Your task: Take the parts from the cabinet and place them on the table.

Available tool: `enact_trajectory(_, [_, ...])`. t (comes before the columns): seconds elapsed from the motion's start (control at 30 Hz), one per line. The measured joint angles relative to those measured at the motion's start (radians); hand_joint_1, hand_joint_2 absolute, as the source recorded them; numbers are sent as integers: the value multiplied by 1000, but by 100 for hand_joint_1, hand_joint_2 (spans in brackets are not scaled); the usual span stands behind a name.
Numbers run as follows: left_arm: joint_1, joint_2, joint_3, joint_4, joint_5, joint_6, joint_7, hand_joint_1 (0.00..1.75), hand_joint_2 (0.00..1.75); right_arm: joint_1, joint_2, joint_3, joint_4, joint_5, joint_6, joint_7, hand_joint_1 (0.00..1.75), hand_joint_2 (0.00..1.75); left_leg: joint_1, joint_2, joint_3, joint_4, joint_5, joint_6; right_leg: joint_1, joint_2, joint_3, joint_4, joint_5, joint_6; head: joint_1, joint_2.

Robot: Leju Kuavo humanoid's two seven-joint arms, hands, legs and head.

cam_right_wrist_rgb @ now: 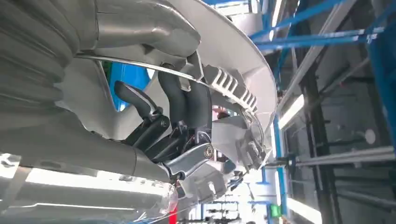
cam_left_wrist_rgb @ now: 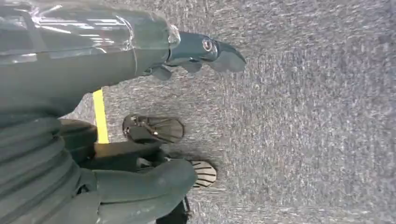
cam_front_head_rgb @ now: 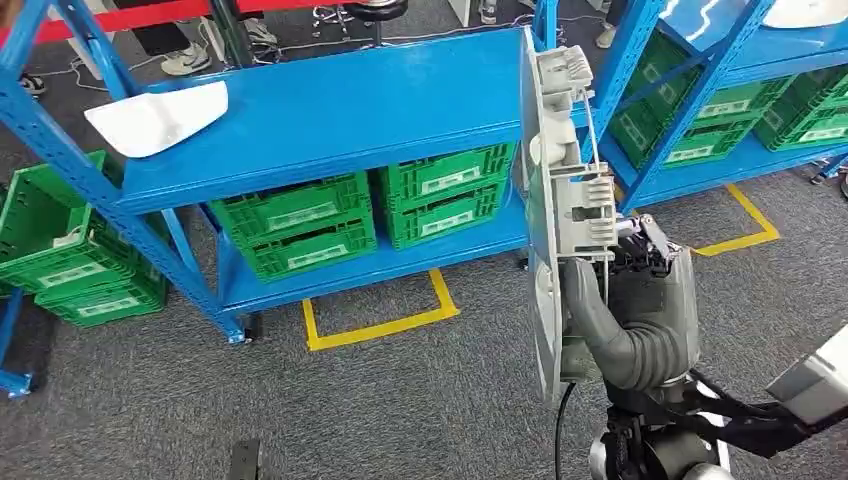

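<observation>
Right hand grips the grey part; crate labels unreadable.

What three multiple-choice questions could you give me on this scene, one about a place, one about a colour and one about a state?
1. Where does the loose white part lie?
A. on the blue shelf
B. on the carpet
C. in a crate

2. What colour are the crates under the shelf?
A. red
B. green
C. yellow

3. What is the right hand doing?
A. hanging free
B. resting on the shelf
C. holding a grey part

Answers: 1 A, it rests at the shelf top's left end. 2 B, all are green. 3 C, its fingers grip the upright part.
</observation>
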State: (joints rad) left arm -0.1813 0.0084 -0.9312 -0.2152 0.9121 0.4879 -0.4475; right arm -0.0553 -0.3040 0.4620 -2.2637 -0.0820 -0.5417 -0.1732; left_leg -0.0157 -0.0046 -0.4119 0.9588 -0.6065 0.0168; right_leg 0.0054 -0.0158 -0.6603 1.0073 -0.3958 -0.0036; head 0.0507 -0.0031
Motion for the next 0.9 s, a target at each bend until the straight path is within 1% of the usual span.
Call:
enact_trajectory(0.03, [0,0,0,0,0,-1,0,0,175,-2,0,2,2,0,1,1,175,175,-3,0,-4,-1,6,5,-2,0,-1,-5,12,5,-5,0])
enact_trajectory(0.07, [3,-1,0,0,0,-3,2,0,175,-3,0,5,2,0,2,2,175,175,2,2,-17,-10,29,11,3,5,-3,-13,28,12,-5,0])
enact_trajectory(0.1, [1,-2,0,0,0,-5,2,0,175,-2,0,7,3,0,2,3,175,175,8,5,-27,-13,45,17,-1,11,-16,-5,-6,18,-12,0])
enact_trajectory(0.13, [1,-4,0,0,0,-5,2,0,175,-4,1,9,4,0,3,3,175,175,9,4,-46,-12,61,27,-5,14,-28,29,-70,24,-5,-1])
enact_trajectory(0.17, [1,-5,0,0,0,-6,2,0,175,-4,0,11,6,0,4,4,175,175,8,4,-64,-11,76,29,-9,14,-35,88,-137,30,2,0])
enact_trajectory(0.2, [2,-7,0,0,0,-6,2,0,175,-4,1,14,7,0,4,4,175,175,7,4,-83,-10,92,30,-13,14,-42,166,-199,36,6,-1])
enact_trajectory(0.23, [2,-8,0,0,0,-6,2,0,175,-4,1,17,8,0,4,4,175,175,6,5,-101,-7,105,30,-15,14,-46,232,-230,40,7,-1])
enact_trajectory(0.27, [2,-8,0,0,0,-6,2,0,175,-4,1,19,8,0,4,4,175,175,6,7,-125,-2,120,28,-16,14,-45,293,-227,44,8,0])
enact_trajectory(0.3, [2,-8,0,0,0,-6,2,0,175,-4,1,21,10,0,4,4,175,175,7,9,-146,4,131,26,-17,14,-33,308,-196,46,10,-1])
enact_trajectory(0.33, [2,-8,0,0,0,-6,2,0,175,-4,1,23,10,0,4,4,175,175,7,11,-170,13,142,23,-20,14,1,284,-148,48,12,0])
enact_trajectory(0.37, [2,-8,0,0,0,-6,2,0,175,-5,1,26,10,0,4,4,175,175,8,12,-191,21,151,20,-23,14,49,229,-116,49,15,0])
enact_trajectory(0.4, [2,-8,0,0,0,-6,2,0,175,-7,1,29,10,0,4,4,175,175,8,12,-206,30,160,16,-25,14,113,148,-112,48,18,0])
enact_trajectory(0.43, [2,-7,0,0,0,-6,2,0,175,-11,2,32,10,0,4,4,175,175,4,12,-215,38,167,10,-26,16,192,50,-147,47,24,0])
enact_trajectory(0.47, [2,-8,0,0,0,-6,2,0,175,-15,2,34,10,0,4,5,175,175,3,15,-223,44,171,6,-23,18,249,-48,-174,39,33,0])
enact_trajectory(0.5, [0,-7,0,0,0,-6,2,0,175,-16,2,35,10,0,4,4,175,175,4,18,-230,44,190,-2,-19,19,253,-68,-188,29,26,0])
enact_trajectory(0.53, [1,-6,0,0,0,-6,2,0,175,-16,2,35,10,0,4,4,175,175,8,21,-235,38,203,-8,-14,21,241,-62,-179,22,25,0])
enact_trajectory(0.57, [5,-6,0,0,0,-6,2,0,175,-16,2,36,10,0,4,5,175,175,7,21,-240,34,216,-15,-12,20,226,-62,-166,12,30,0])
enact_trajectory(0.6, [7,-5,0,0,0,-6,2,0,175,-17,2,37,12,0,4,5,175,175,12,19,-251,40,207,-20,-21,14,212,-67,-148,0,31,-1])
enact_trajectory(0.63, [8,-5,0,0,0,-6,2,0,175,-17,3,39,13,0,4,5,175,175,13,15,-265,63,151,-25,-18,13,193,-66,-135,-9,22,0])
enact_trajectory(0.67, [8,-6,0,0,0,-6,3,0,175,-16,3,39,14,0,4,5,175,175,17,12,-282,118,78,-29,-17,11,179,-65,-121,-15,10,-1])
enact_trajectory(0.7, [7,-6,0,0,0,-6,3,0,175,-16,5,39,14,0,4,5,175,175,19,7,-294,191,13,-33,-15,10,161,-64,-107,-17,2,0])
enact_trajectory(0.73, [7,-6,0,0,0,-6,3,0,175,-16,5,39,14,0,4,5,175,175,21,4,-305,266,-30,-37,-12,9,143,-62,-94,-18,-4,-1])
enact_trajectory(0.77, [7,-6,0,0,0,-6,3,0,175,-16,5,40,16,0,4,5,175,175,21,3,-310,332,-43,-38,-11,8,122,-57,-81,-17,-8,-1])
enact_trajectory(0.8, [8,-6,0,0,0,-6,3,0,175,-16,5,40,16,0,4,5,175,175,21,3,-300,364,-20,-38,-10,7,100,-50,-69,-16,-11,-1])
enact_trajectory(0.83, [7,-6,0,0,0,-6,3,0,175,-16,5,40,16,0,4,5,175,175,21,3,-270,354,27,-37,-9,6,77,-41,-58,-14,-13,-1])
enact_trajectory(0.87, [7,-5,0,0,0,-6,3,0,175,-16,5,40,16,0,4,5,175,175,21,3,-233,320,61,-35,-9,6,59,-34,-51,-12,-15,-1])
enact_trajectory(0.9, [6,-5,0,0,0,-6,3,0,175,-16,5,40,17,0,4,5,175,175,21,3,-165,244,82,-30,-8,6,40,-24,-42,-9,-17,-1])
